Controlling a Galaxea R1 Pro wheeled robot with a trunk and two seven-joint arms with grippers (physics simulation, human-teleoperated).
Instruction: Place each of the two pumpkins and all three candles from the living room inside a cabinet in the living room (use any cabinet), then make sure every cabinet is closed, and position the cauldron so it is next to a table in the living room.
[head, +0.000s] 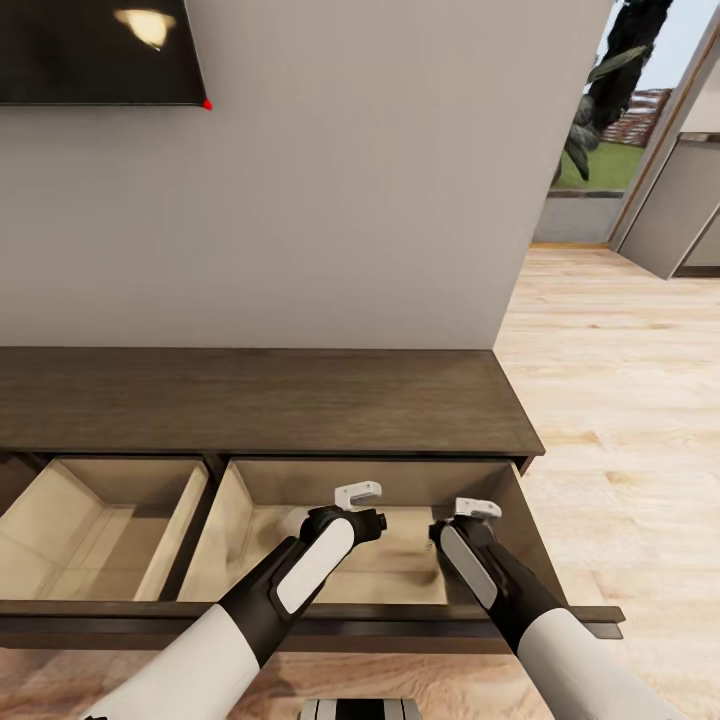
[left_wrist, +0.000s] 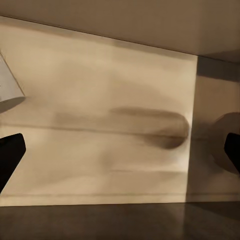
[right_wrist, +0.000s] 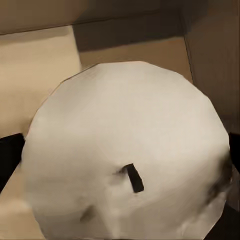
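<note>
Both grippers are reached down into the open right-hand drawer of the cabinet (head: 260, 400), which is set against the grey wall (head: 350, 200). Between the right gripper's (head: 462, 527) dark fingers (right_wrist: 10, 155) a candle (right_wrist: 127, 155) is clamped, its pale round top and short dark wick seen close in the right wrist view, above the drawer's light wood floor. The left gripper (head: 358, 510) is held with its fingers (left_wrist: 10, 155) spread wide and nothing between them.
</note>
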